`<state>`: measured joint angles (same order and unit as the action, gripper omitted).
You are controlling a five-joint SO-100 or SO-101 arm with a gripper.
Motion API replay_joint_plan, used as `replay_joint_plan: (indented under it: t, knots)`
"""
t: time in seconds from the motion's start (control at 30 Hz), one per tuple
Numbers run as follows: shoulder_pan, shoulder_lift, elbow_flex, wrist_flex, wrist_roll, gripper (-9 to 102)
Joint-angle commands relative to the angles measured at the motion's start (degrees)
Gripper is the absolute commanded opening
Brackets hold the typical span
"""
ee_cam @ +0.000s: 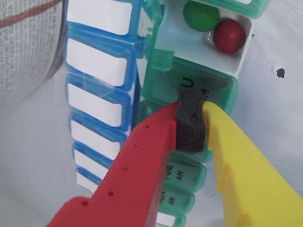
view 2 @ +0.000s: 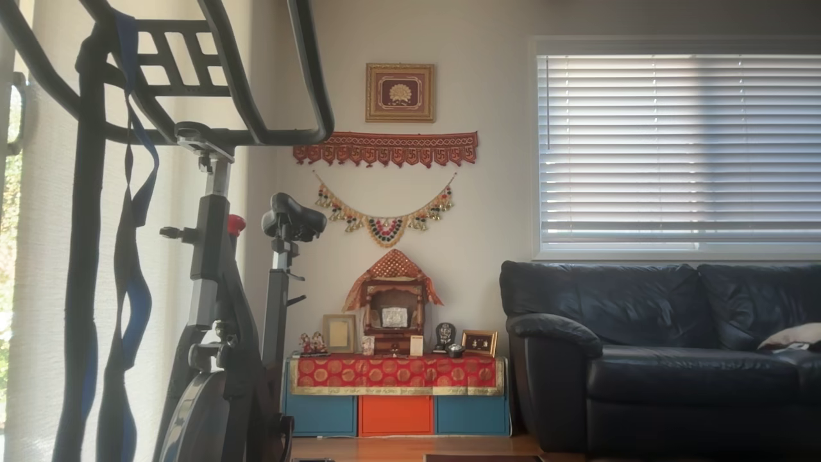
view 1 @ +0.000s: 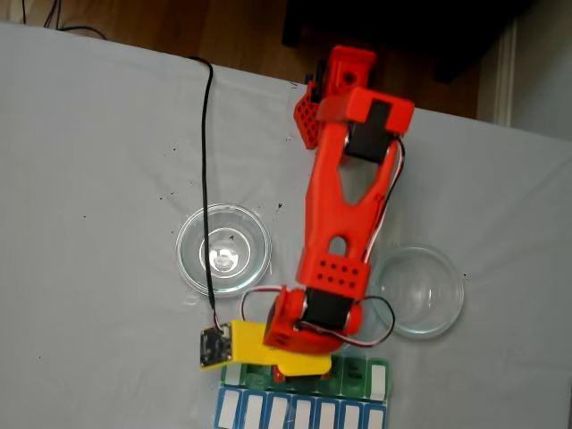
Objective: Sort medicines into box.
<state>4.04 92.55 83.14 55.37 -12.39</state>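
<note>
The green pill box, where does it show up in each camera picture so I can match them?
Wrist view: the green pill box runs down the centre, an open compartment at top.
Fixed view: bottom edge, right of centre, partly under the arm.
Other view: a living room, not the table.
Shared landmark: the blue-and-white organiser alongside it.

White box (ee_cam: 199, 94) with translucent green lids, lying on the surface. One compartment open, holding one green ball (ee_cam: 200, 15) touching one dark red ball (ee_cam: 229, 35). Neighbouring lids closed.
</note>
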Motion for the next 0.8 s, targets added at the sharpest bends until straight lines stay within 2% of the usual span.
replay_joint_plan:
  t: [0.0,0.27,0.5,0.77]
  knots:
    - [0.4,13.2,1.4,-4.6,2.5,1]
    - [2.1,16.5,3.6,-11.7,7.3,1]
    - [2.5,11.5,3.3,-17.5,1.9,1]
    - [1.4,8.0,4.2,-17.5,-4.4,1]
